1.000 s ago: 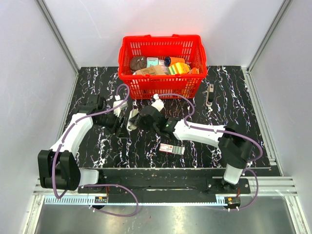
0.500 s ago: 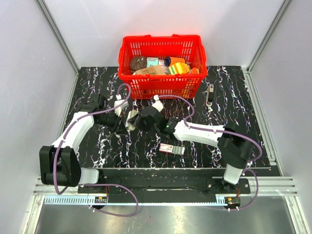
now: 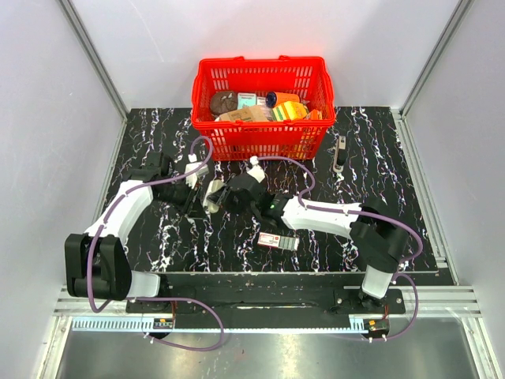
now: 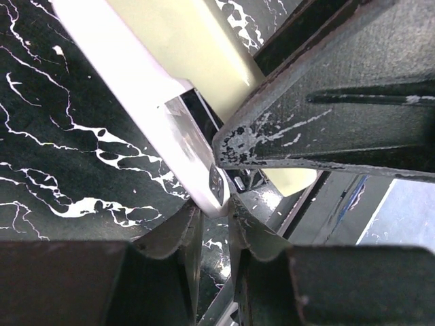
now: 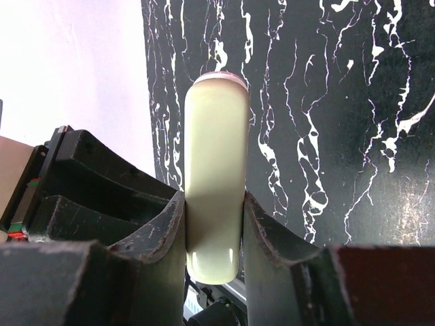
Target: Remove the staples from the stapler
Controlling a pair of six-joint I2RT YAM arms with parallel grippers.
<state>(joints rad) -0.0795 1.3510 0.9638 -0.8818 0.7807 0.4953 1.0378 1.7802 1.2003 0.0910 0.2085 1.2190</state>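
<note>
If you compare with a second ago: honestly barely anything. The left arm's shoulder has swung a touch and the right arm's wrist has crept a hair to the left, and that's about it. Nothing else has budged.
Stapler spot: the stapler (image 5: 214, 136) is mid-table, just near of the red basket (image 3: 260, 61), sandwiched between the two grippers.
Right gripper: the right gripper (image 5: 214, 204) is clamped on the cream body, one finger on each long side, with the rounded end poking out past the fingertips.
Left gripper: the left gripper (image 4: 216, 221) has its fingers drawn nearly together, and the thin metal end of the stapler sits right in that narrow gap, so it looks pinched.
Writing: nothing I can actually read. The little box (image 3: 278, 242) lying near of the right forearm is red, white and green, but its print is way too small. Same deal with the packets in the basket.
Other bits: a small grey bar (image 3: 339, 154) lies right of the basket, well apart from the arms. Purple cables (image 3: 201, 150) loop off both arms.
Surface: the table (image 3: 181, 237) is black with white marble-style veins.
Room: plain white walls (image 3: 252, 31) in aluminium framing on three sides, and a metal rail along the near edge.
</note>
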